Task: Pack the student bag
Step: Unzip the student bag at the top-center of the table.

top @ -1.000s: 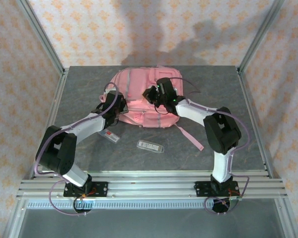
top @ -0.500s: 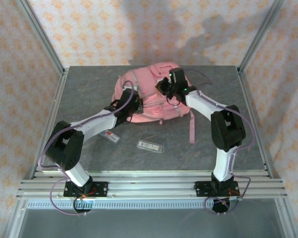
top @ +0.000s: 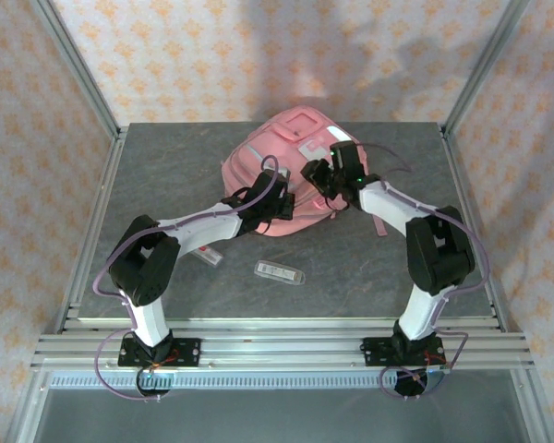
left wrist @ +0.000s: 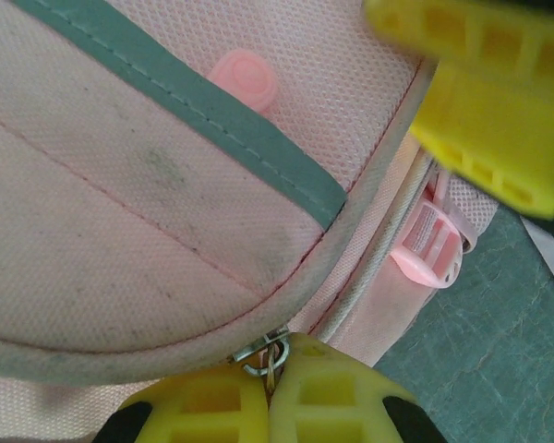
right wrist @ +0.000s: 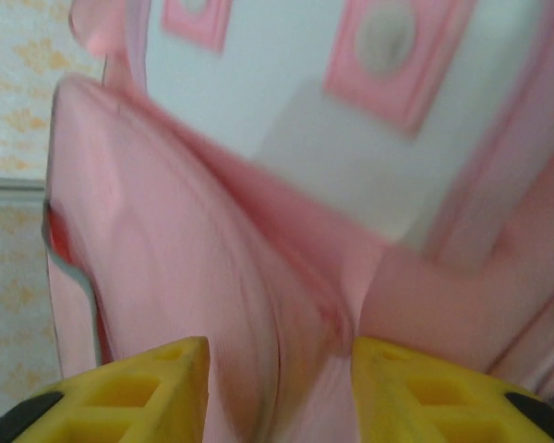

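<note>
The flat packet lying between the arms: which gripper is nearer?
Left. The left gripper, shut on the zipper pull of the student bag, is just behind the flat packet; the right gripper is farther back and to the right.

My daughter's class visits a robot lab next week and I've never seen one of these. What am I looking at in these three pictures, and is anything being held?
Two robot arms are bolted at the near edge of a grey table. The wide picture comes from a fixed camera above and behind them. The two close-ups come from a camera on each wrist, so the yellow fingers at the bottom are that arm's own. On the table sits a pink backpack, with a small flat packet and a second packet lying nearer the arms. The left end effector is shut on the backpack's metal zip pull. The right end effector is open, its fingers apart close against the pink fabric, apparently gripping nothing.
</note>
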